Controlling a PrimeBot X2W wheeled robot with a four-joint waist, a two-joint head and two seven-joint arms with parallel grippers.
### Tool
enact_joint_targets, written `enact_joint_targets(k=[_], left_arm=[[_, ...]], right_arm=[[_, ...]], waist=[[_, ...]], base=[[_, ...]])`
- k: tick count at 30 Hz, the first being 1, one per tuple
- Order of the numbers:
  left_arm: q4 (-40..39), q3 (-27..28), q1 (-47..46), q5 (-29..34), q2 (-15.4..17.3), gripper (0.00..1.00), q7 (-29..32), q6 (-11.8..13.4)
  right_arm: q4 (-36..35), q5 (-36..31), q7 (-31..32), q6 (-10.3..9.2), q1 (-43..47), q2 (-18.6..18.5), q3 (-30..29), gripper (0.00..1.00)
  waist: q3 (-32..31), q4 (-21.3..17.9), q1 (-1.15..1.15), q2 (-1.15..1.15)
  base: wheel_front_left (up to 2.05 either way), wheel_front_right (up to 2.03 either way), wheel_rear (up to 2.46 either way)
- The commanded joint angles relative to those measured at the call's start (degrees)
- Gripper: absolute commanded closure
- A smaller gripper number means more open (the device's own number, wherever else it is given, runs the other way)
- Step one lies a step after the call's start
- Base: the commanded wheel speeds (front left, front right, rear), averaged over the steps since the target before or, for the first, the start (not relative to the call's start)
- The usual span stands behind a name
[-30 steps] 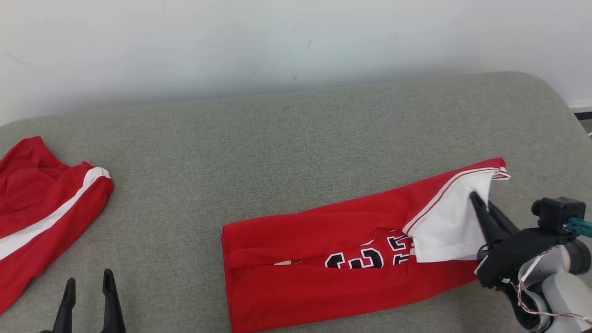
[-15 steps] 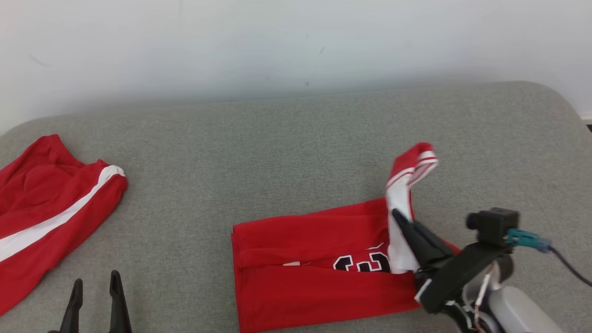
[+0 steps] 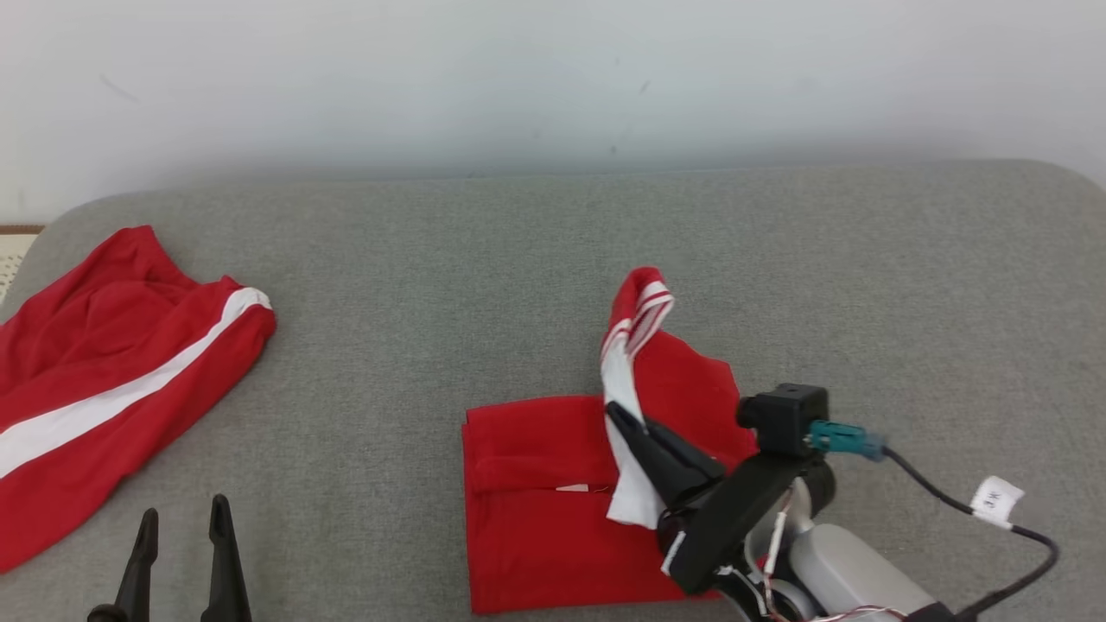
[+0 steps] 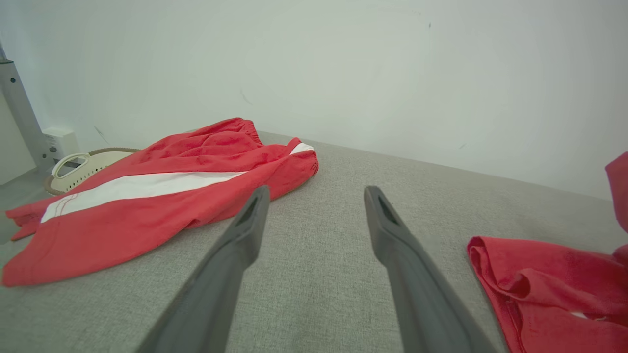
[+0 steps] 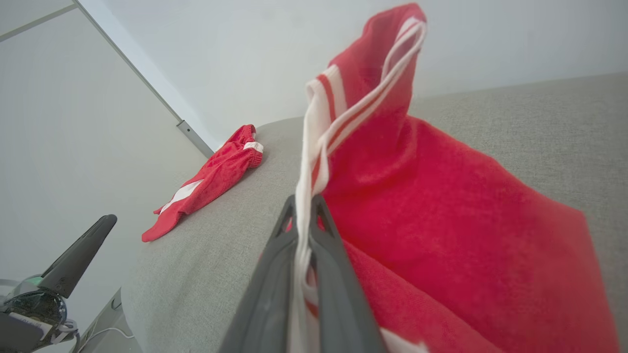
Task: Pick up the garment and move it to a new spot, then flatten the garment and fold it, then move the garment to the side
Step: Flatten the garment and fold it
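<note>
The garment (image 3: 536, 458) is a red jersey with white trim, lying folded on the grey cushion (image 3: 518, 259) at centre right. My right gripper (image 3: 615, 413) is shut on its white-edged end, holding that end lifted and doubled back over the flat part. In the right wrist view the fingers (image 5: 303, 201) pinch the white hem, and the garment (image 5: 441, 220) drapes to the right. My left gripper (image 3: 181, 518) stands open above bare cushion at the lower left, well apart from the garment. Between its fingers (image 4: 316, 193) there is nothing, and the garment's folded edge (image 4: 549, 279) lies to its right.
A second red piece with a white stripe (image 3: 112, 363) lies at the cushion's left end. A pale basket (image 4: 83, 164) stands beyond it, off the cushion. A white wall runs behind. Bare cushion stretches between the two red pieces and to the far right.
My right gripper has carried the garment's right end up and leftward over the rest, covering the printed number. The head camera has shifted a little. The left gripper has stayed open and still.
</note>
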Motion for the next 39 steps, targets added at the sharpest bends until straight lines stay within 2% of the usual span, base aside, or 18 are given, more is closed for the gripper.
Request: enact_joint_targets(k=[1,14,23,24,25,26,27,33,39], left_arm=[[0.29,0.28,-0.67,0.40,0.04,0.00,-0.18,-0.20],[0.57,-0.34,-0.99,-0.10,0.03,0.00,-0.18,0.29],[1.01,-1.20,-1.50,-0.49,0.03,0.00,-0.18,0.41],[0.96,-1.23,-1.47,-0.47,0.03,0.00,-0.18,0.49],[0.93,-1.22,-1.40,-0.49,0.03,0.00,-0.18,0.56],[0.89,-1.20,-1.32,-0.49,0.03,0.00,-0.18,0.61],[0.86,-1.13,-1.22,-0.47,0.03,0.00,-0.18,0.70],[0.91,-0.51,-0.72,-0.31,0.03,0.00,-0.18,0.63],[0.52,-0.59,-0.03,-0.38,0.03,0.00,-0.18,0.90]], right_arm=[[0.84,0.17,-0.57,0.00,-1.08,0.79,1.21,1.00],[8.60,1.56,-1.90,0.00,-4.66,4.69,7.10,1.00],[17.70,1.59,-3.02,0.00,-6.52,7.77,8.95,1.00],[18.21,1.78,-3.28,0.00,-6.71,8.03,9.13,0.95],[18.66,1.93,-3.65,0.00,-6.93,8.15,9.25,0.58],[19.02,2.09,-4.02,0.00,-7.09,8.21,9.37,0.07],[19.33,2.14,-4.36,0.00,-7.29,8.13,9.38,0.00],[17.97,3.15,-7.69,0.00,-8.03,7.26,9.10,0.00],[15.40,2.51,-10.85,0.00,-8.31,4.12,6.99,0.00]], waist=[[0.10,0.71,0.00,0.00],[0.55,3.83,0.00,0.00],[0.95,5.47,0.00,0.00],[0.96,5.52,0.00,0.00],[0.97,5.55,0.00,0.00],[0.97,5.55,0.00,0.00],[0.95,5.50,0.00,0.00],[0.63,4.66,0.00,0.00],[0.27,3.84,0.00,0.00]], base=[[0.00,0.00,0.00],[0.00,0.00,0.00],[0.00,0.00,0.00],[0.00,0.00,0.00],[0.00,0.00,0.00],[0.00,0.00,0.00],[0.00,0.00,0.00],[0.00,0.00,0.00],[0.00,0.00,0.00]])
